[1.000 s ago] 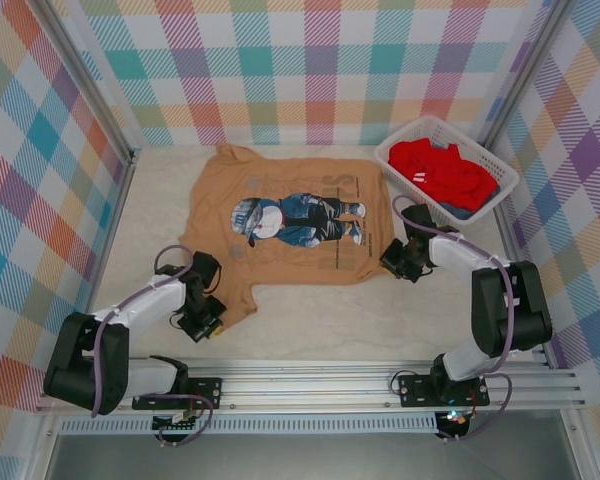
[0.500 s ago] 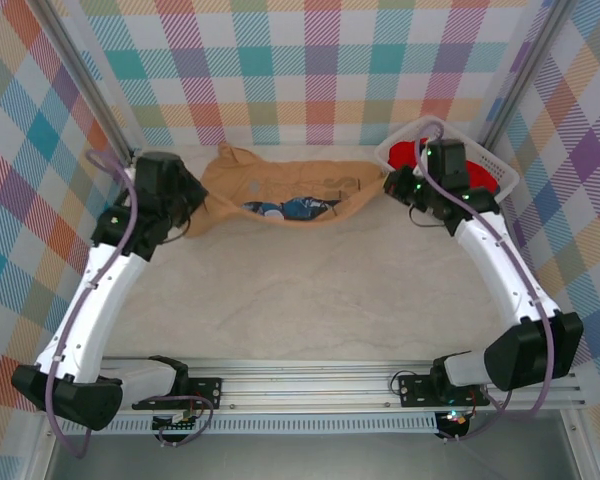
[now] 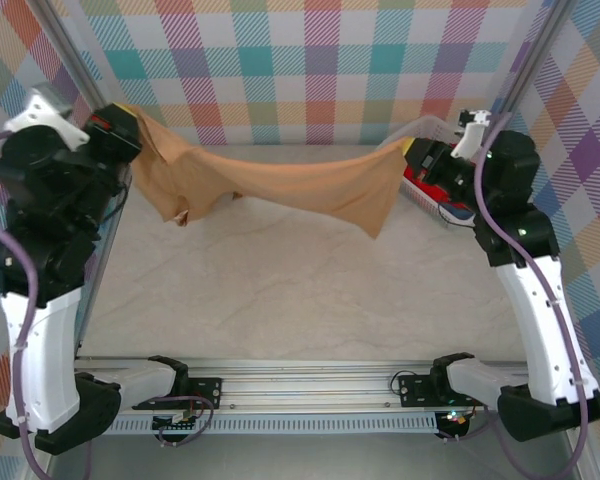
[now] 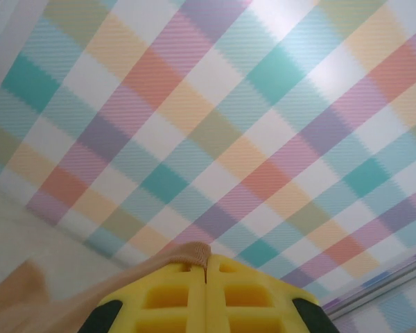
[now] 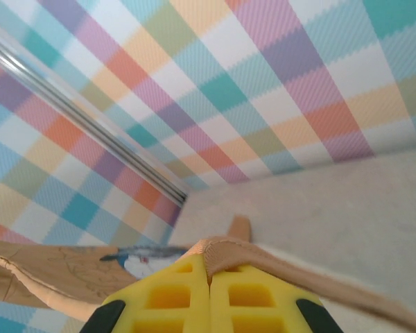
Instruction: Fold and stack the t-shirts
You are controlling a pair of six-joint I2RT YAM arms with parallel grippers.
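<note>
Tee (image 3: 290, 182) hoisted higher than before, slung midair, fingers (image 4: 170, 298) pinching both ends

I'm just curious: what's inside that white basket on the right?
Red cloth shows inside the basket. The hanging tan shirt and the right arm cover most of it, so the rest is hidden.

i see the tan-orange t-shirt (image 3: 280, 180) as soft, matt, creased cloth. the yellow fingers (image 4: 168, 300) look like matt moulded plastic. the tabletop (image 3: 300, 300) is pale, smooth and faintly veined. the front rail (image 3: 310, 385) is ribbed metal.
</note>
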